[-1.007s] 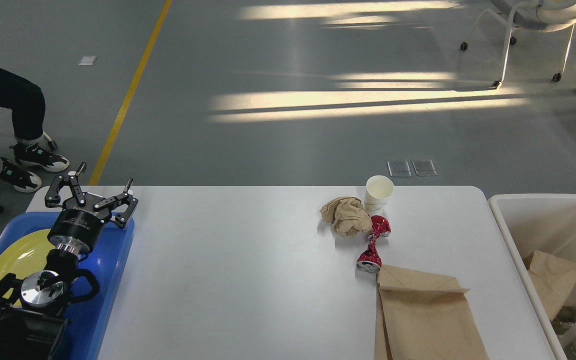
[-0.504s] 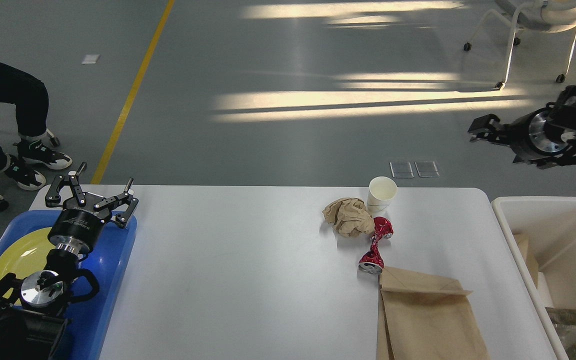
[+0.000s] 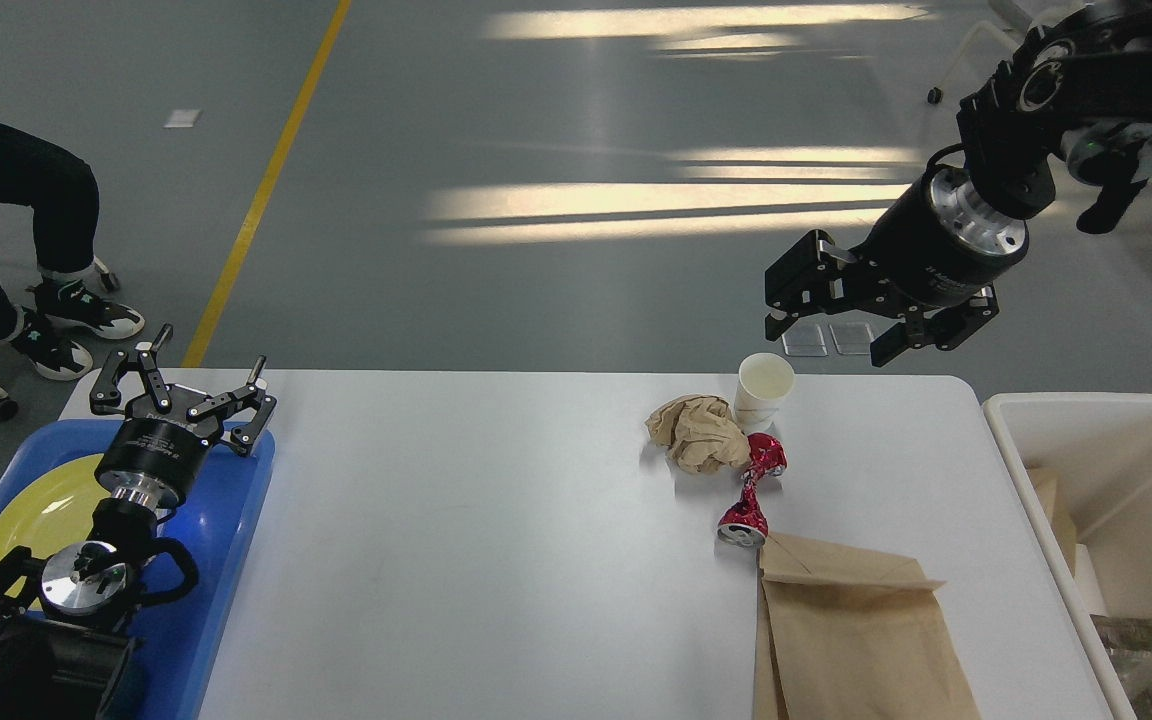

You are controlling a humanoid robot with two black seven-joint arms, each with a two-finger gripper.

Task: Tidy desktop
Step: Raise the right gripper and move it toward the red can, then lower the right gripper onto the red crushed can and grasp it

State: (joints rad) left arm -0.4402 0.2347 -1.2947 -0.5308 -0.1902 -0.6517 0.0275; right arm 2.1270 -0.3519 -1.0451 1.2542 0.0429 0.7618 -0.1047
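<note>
A white paper cup (image 3: 764, 388) stands upright, touching a crumpled brown paper ball (image 3: 698, 432) on its left. A crushed red can (image 3: 751, 489) lies just beside the ball, its lower end at the top edge of a flat brown paper bag (image 3: 851, 640). At the left a yellow plate (image 3: 41, 510) lies in a blue tray (image 3: 226, 560). At the right a white bin (image 3: 1086, 450) holds brown paper. On the grey floor, a yellow line (image 3: 266, 185), a person's legs (image 3: 11, 230) and a wheeled chair base (image 3: 956, 60).

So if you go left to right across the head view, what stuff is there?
yellow plate → left gripper → crumpled paper ball → right gripper → white bin. The blue tray, cup, crushed can and paper bag overlap these, so I left them out.
</note>
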